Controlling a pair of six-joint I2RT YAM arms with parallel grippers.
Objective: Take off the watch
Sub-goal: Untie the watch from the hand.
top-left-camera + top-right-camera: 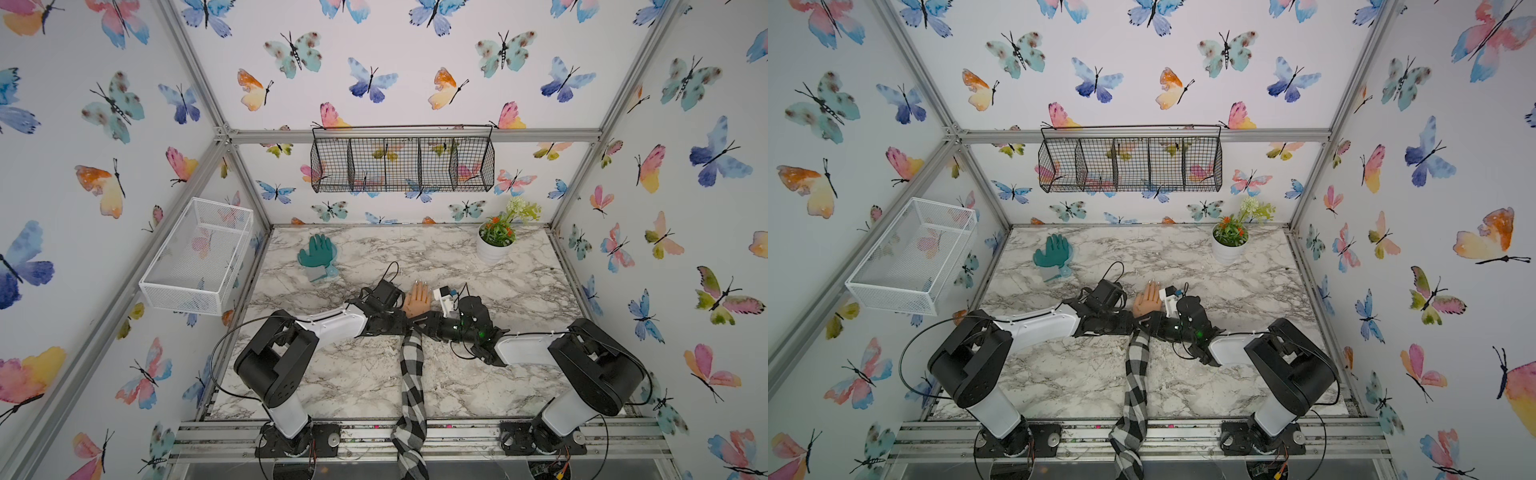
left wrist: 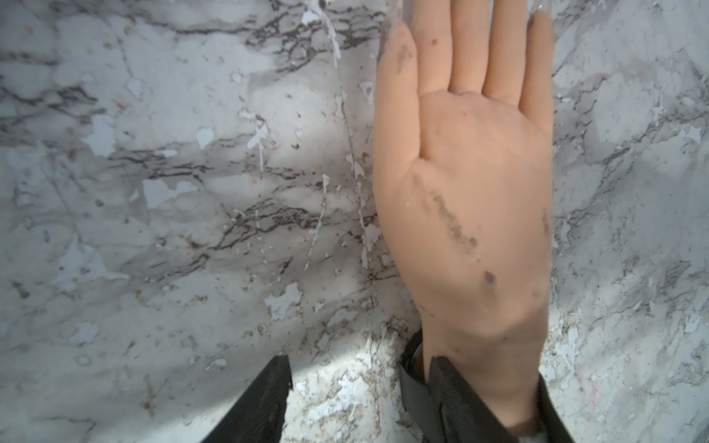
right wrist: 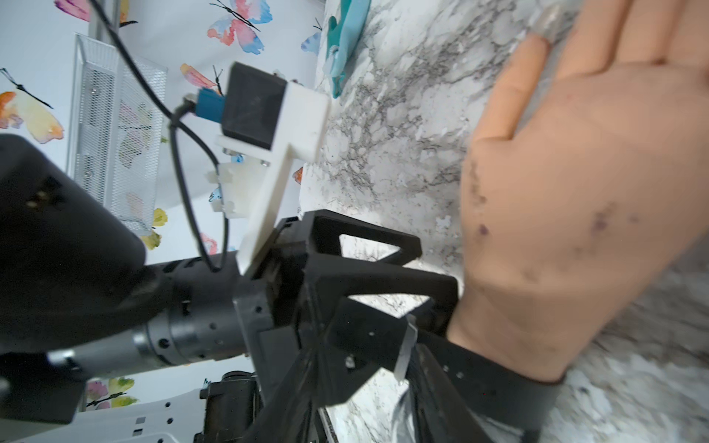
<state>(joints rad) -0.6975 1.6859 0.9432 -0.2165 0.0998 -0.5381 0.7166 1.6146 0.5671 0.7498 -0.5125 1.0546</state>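
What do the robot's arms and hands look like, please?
The left arm and right arm have bulky black joints, white shell links and thin black cables; green lights glow on the right. The left hand and right hand are black with flat fingers, each carrying a white-bracketed camera.

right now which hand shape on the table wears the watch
The flesh-coloured mannequin hand with the checked sleeve: a black watch strap sits on its wrist. The teal glove has none.

Mannequin hand (image 3: 575,191) flat on marble bench (image 3: 403,134) — black watch (image 3: 491,383) strap round wrist. Left claw (image 3: 437,268) beside wrist, jaws apart, one fingertip touching it. Teal glove (image 3: 345,38) well beyond — white mesh basket (image 3: 115,126) on butterfly wall.
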